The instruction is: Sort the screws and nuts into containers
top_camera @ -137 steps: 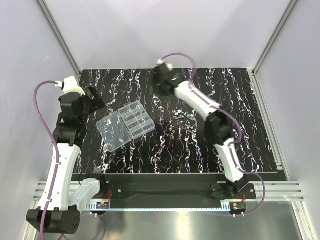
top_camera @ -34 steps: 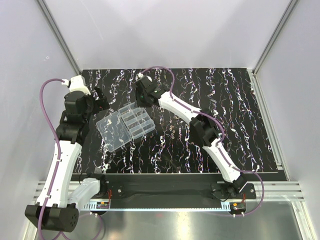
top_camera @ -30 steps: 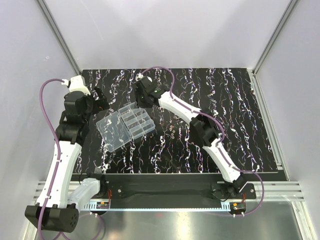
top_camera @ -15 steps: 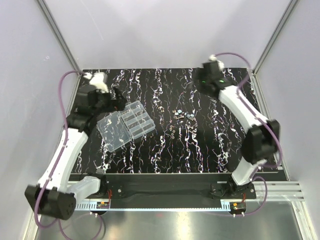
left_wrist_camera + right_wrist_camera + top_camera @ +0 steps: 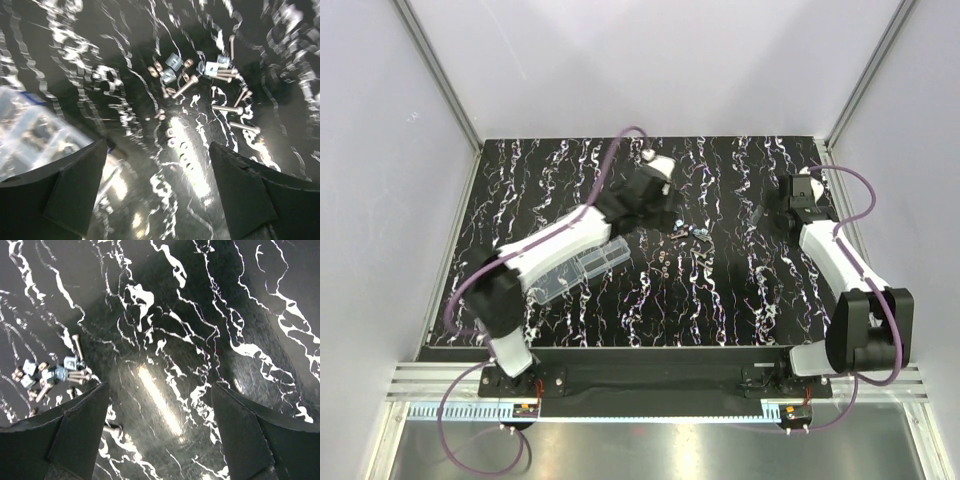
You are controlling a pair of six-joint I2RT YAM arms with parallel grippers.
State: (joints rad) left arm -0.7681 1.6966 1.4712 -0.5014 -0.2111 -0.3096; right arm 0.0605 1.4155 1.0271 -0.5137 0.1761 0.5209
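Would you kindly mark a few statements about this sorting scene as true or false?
1. The left pincer grips something. False: it is open and empty over the table.
2. The screws lie loose on the table. True.
3. The right pincer is open. True.
4. The right arm reaches over the organiser box. False: the left arm crosses it.

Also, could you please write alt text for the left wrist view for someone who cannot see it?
Screws and nuts lie scattered on the black, white-veined table, seen between the jaws of the open left gripper. Part of the clear organiser box shows at left.
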